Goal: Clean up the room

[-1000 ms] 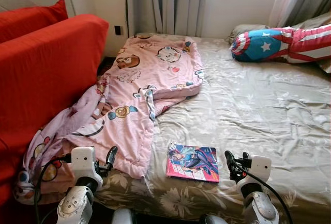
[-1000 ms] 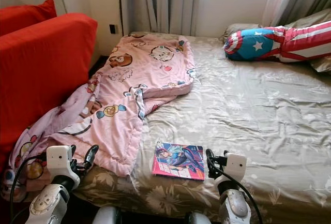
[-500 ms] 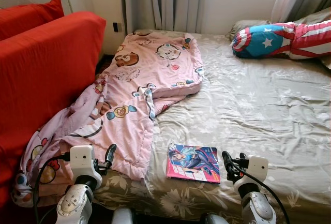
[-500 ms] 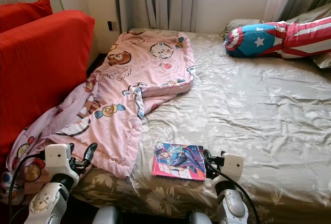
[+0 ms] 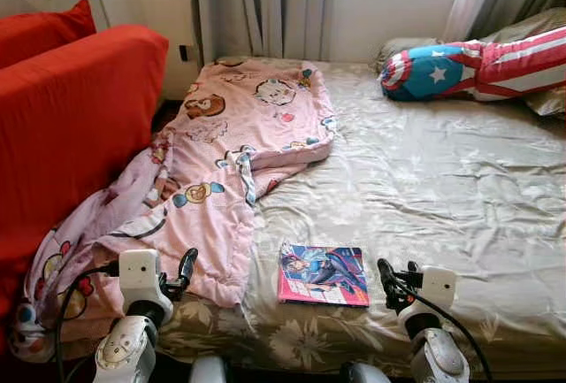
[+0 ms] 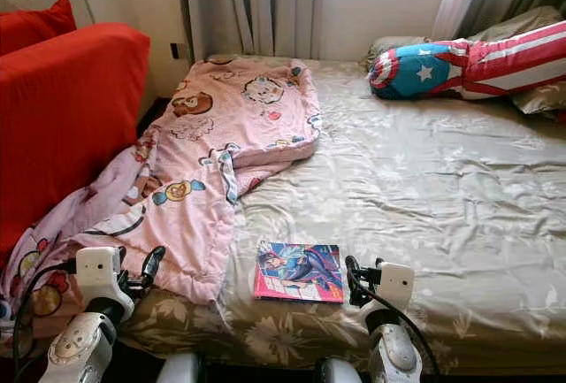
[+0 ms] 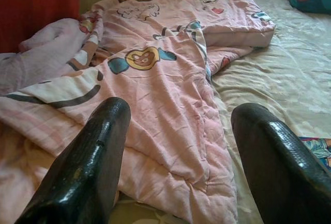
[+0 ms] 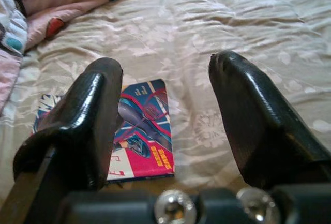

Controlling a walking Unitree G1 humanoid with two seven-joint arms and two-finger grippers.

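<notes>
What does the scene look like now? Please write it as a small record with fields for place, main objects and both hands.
place: bedroom, robot standing at the foot of a bed with a grey-beige floral sheet
blanket: pink cartoon blanket, rumpled on the bed's left side, hanging over the edge
book: colourful comic book, flat near the foot edge
pillow: star-and-stripes pillow at the far right
sofa: red sofa left of the bed
left hand: open, above the blanket's lower edge, holding nothing
right hand: open, just right of the book, holding nothing

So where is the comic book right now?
The comic book lies flat near the foot edge of the bed, just right of the pink blanket, left of the right gripper.
</notes>
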